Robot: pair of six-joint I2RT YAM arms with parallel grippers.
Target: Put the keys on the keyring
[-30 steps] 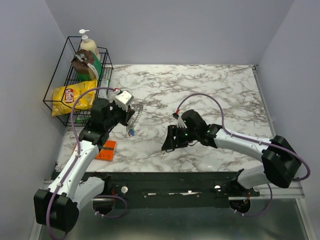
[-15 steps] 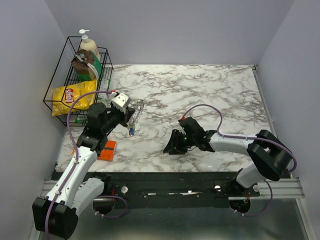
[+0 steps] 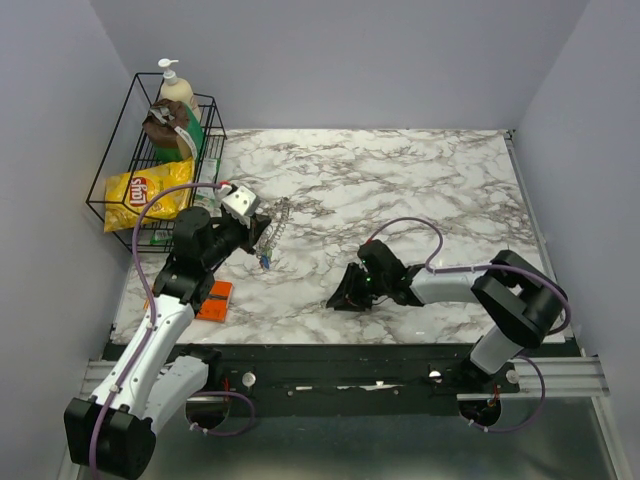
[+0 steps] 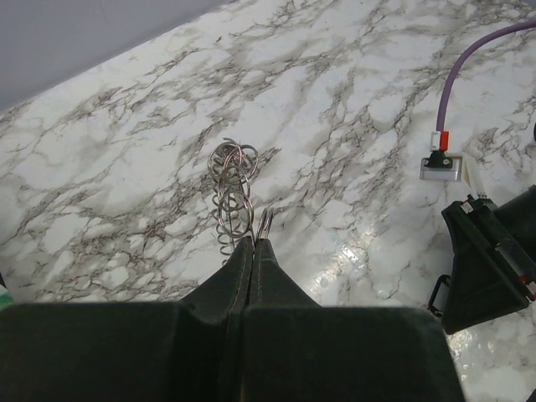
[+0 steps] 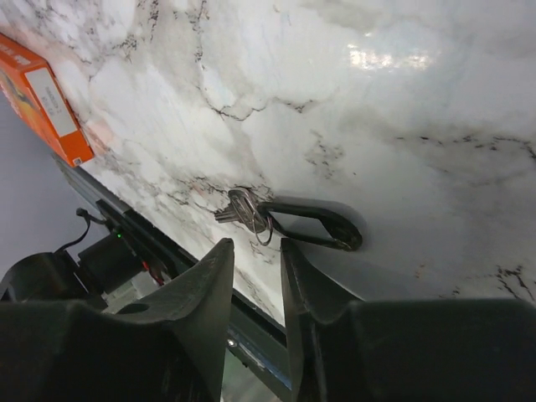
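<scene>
The left arm (image 3: pixel 150 335) is showing white shell links between bulky black joint housings, and the right arm (image 3: pixel 455 288) is showing the same. A purple cable (image 3: pixel 148 225) is running along each arm, ending in a red-banded plug at a white socket (image 4: pixel 440 165). A silver-grey camera block (image 3: pixel 242 200) is sitting on the left wrist. The left gripper (image 4: pixel 254 244) and right gripper (image 5: pixel 254 247) are looking matte black and wedge-shaped. A green light (image 3: pixel 366 281) is glowing on the right wrist.

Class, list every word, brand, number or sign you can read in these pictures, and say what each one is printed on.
"Lay's": red logo, turned sideways, on the yellow chip bag.
Orange box: its white label carries print too blurred to read.
Brown-and-green bag: any print is too small to read.
</scene>
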